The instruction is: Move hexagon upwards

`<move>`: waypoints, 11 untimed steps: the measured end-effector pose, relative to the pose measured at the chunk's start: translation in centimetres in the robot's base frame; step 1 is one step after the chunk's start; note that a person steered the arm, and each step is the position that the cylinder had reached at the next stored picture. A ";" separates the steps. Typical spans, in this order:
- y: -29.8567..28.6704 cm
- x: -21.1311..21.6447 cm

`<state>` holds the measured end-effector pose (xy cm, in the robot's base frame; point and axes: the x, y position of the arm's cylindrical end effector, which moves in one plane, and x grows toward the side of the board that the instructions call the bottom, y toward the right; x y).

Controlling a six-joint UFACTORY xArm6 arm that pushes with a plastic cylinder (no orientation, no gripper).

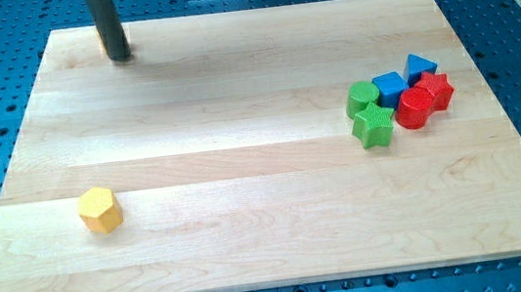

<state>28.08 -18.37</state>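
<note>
Nearest the view's bottom, the yellow hexagon (pixel 100 209) sits alone on the wooden board (pixel 243 168), low at the view's left, with bare wood all around it. Farther up and across at the view's right lies a tight cluster that we leave alone: a green star (pixel 373 125), a green cylinder (pixel 362 97), a red cylinder (pixel 415 107), a red star (pixel 437 90), a blue cube (pixel 390 87) and a blue triangle (pixel 419 67). Farthest off, my tip (pixel 118 56) rests near the board's top left corner, well apart from the hexagon and slightly to its right. We have no jaws here, only a bare rod, so nothing spreads or pinches. To push well, we judge the tip should circle wide, settle just below the hexagon's middle, then drive straight towards the view's top, staying centred so it does not slip sideways
</note>
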 end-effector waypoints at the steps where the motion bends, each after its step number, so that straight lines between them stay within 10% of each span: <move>1: 0.9 12.0; 2: 1.5 21.9; 5: 7.2 32.5; 11: -4.6 28.3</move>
